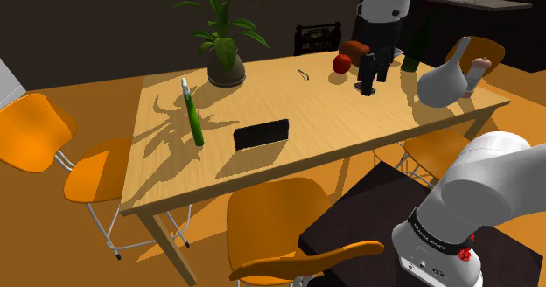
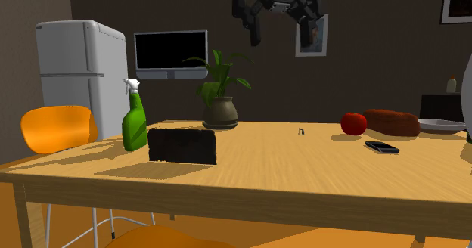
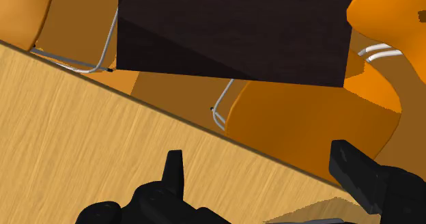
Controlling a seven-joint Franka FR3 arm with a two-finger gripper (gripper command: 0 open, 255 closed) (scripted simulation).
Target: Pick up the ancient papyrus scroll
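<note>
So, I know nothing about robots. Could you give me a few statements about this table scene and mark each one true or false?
1. The gripper is clasping the brown roll. False: its fingers stand apart and hold nothing, up above the table.
2. The brown roll lies on the table beside a red fruit. True.
3. The green spray bottle lies on its side. False: it stands upright.
4. The potted plant stands on the table. True.
5. The chairs are blue. False: they are orange.
</note>
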